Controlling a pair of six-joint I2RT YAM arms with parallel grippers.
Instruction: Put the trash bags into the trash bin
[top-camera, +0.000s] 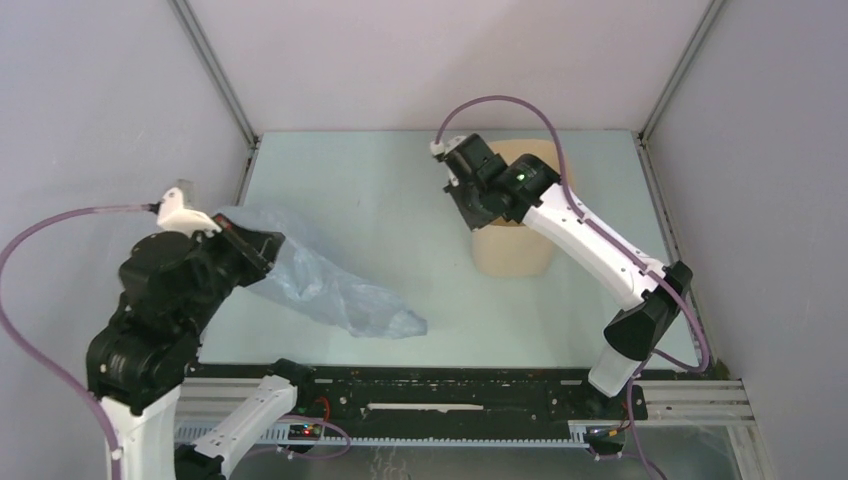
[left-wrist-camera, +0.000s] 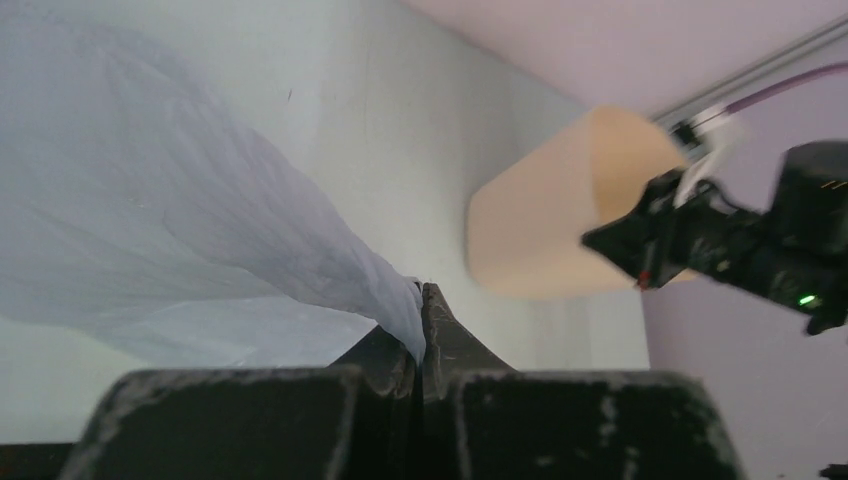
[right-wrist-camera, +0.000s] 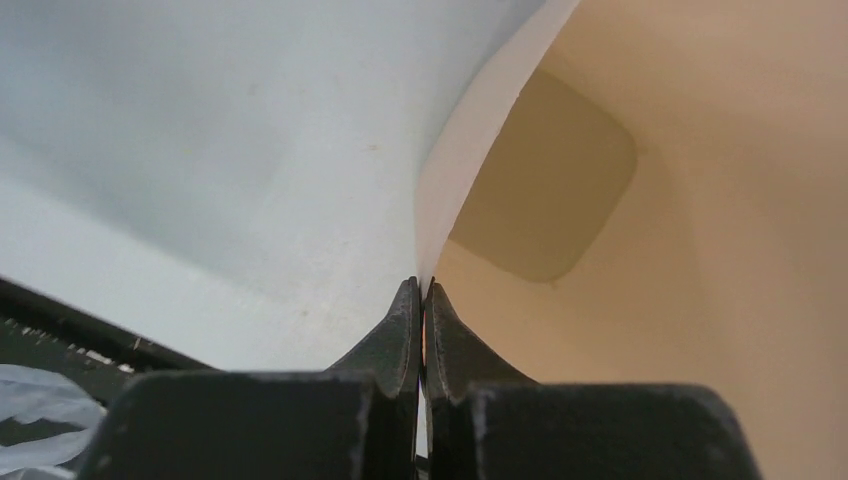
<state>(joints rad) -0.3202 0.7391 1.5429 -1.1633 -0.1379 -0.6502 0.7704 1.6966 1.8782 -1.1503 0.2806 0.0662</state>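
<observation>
The thin, translucent pale-blue plastic film bag (top-camera: 330, 285) stretches across the left half of the pale green table top (top-camera: 380, 190). It runs from close to the left edge, about halfway along it, slantwise down toward the middle of the near edge, where its loose, wrinkled end lies on the surface. The left gripper (left-wrist-camera: 421, 300) has its black fingers (left-wrist-camera: 445, 340) pressed together on a gathered twist of the film, and from that pinch the bag fans out wide and soft toward the left of the wrist view. In the overhead view this gripper (top-camera: 262, 248) sits at the bag's left end, near the left edge of the table. The tall beige plastic bin with a rounded-square mouth (top-camera: 510, 255) stands in the far right part of the table, nearer the far edge than the near one and well apart from the bag. The right gripper (right-wrist-camera: 423, 295) is clamped on the bin's rim, one finger outside the wall and the other inside, with the thin pale lip running up from between them. Past the pinch, the right wrist view looks down smooth beige walls to the darker rounded-square base. From above, this gripper (top-camera: 470, 205) holds the left side of the mouth, and the white right arm (top-camera: 590, 235) crosses over the opening and hides much of it.
</observation>
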